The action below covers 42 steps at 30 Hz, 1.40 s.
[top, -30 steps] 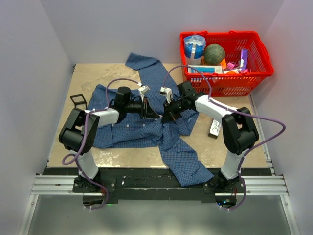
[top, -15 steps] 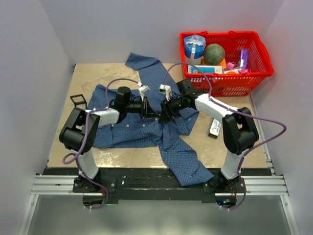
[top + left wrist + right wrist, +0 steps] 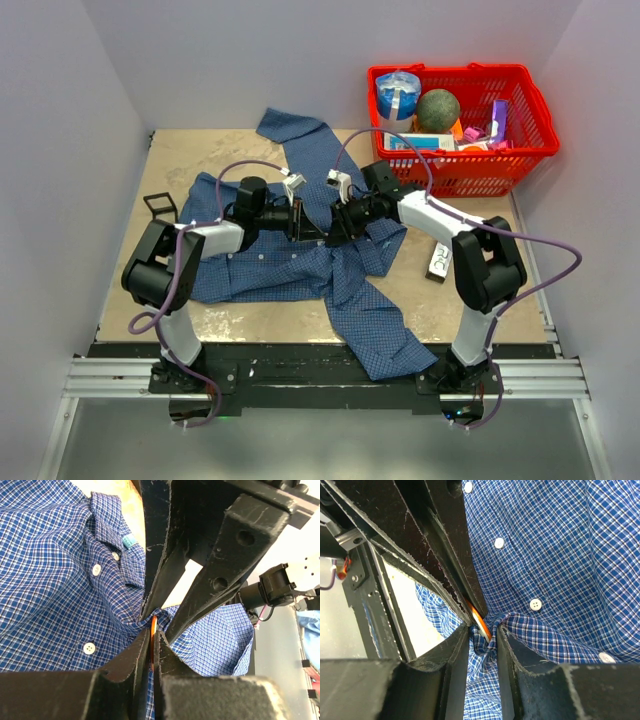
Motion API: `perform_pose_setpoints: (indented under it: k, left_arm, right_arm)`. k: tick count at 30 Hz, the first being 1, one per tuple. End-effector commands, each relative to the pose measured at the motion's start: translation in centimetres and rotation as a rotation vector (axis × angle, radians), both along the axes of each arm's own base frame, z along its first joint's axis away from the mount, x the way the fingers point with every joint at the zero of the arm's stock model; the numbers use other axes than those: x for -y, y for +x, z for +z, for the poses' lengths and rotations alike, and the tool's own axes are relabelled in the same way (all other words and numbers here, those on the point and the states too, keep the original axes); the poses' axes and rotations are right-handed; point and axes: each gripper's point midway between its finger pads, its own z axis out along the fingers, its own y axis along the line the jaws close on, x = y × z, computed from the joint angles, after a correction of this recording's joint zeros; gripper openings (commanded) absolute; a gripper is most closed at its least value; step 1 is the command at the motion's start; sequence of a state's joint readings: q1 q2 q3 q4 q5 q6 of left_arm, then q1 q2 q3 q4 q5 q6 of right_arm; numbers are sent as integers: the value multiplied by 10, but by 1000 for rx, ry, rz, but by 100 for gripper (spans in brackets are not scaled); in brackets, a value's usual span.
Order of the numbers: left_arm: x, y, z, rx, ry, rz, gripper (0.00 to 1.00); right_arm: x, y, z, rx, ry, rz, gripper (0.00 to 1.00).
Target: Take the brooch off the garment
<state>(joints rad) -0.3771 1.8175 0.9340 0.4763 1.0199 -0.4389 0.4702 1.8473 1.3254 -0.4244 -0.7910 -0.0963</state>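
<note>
1. Pinching the brooch (image 3: 152,642) edge-on, the left gripper (image 3: 152,631) has its two fingers drawn almost together, with the thin orange disc caught between the tips
2. The right gripper (image 3: 484,636) meets it tip to tip from the opposite side, its fingers narrowly apart and closing on a puckered fold of the blue checked shirt (image 3: 560,555) right against the brooch
3. The brooch sits between both pairs of fingertips, where the cloth is drawn into a small peak
4. White buttons (image 3: 535,604) lie on the shirt just beside the right fingers
5. A red basket (image 3: 470,172) holding mixed items stands well away from both sets of fingers, beyond the right gripper
</note>
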Motion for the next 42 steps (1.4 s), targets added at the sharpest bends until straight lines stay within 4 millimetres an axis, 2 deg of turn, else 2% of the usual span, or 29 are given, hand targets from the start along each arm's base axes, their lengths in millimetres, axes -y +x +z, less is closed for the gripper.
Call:
perform_pose_setpoints:
  k: [1, 6, 11, 16, 23, 24, 25, 26, 30, 35, 37, 38, 42]
  left_arm:
    - [3, 7, 14, 30, -40, -1, 0]
    - [3, 6, 13, -5, -52, 8, 0]
    - [2, 2, 12, -48, -61, 25, 0]
    - [3, 8, 16, -28, -49, 33, 20]
    - [0, 11, 21, -15, -66, 15, 28]
    - [-1, 12, 21, -15, -67, 16, 28]
    - [-3, 13, 20, -14, -67, 17, 24]
    - [-3, 13, 19, -15, -66, 16, 15]
    - [-3, 11, 20, -9, -75, 0, 3]
    - [-2, 10, 22, -7, -82, -11, 0]
    - [-2, 10, 23, -6, -83, -8, 0]
    - [-3, 10, 23, -4, -80, 0, 0]
    - [-4, 10, 21, -11, -73, 12, 0]
  right_arm:
    - [-11, 17, 16, 45, 38, -31, 30]
    - [-9, 24, 12, 43, 16, -81, 23]
    - [-1, 32, 4, 26, -42, -170, 2]
    - [-1, 26, 6, 68, -30, -86, 0]
    - [-1, 18, 6, 71, -25, -46, 0]
    - [0, 17, 7, 70, -23, -44, 0]
    - [1, 16, 6, 68, -24, -44, 0]
    - [1, 14, 6, 70, -23, -38, 0]
    - [2, 12, 6, 66, -22, -36, 0]
    - [2, 13, 4, 58, -26, -43, 0]
    - [1, 15, 4, 44, -27, -58, 15]
    - [-1, 13, 4, 28, -17, -54, 28]
    - [-7, 11, 14, -16, 57, -45, 39]
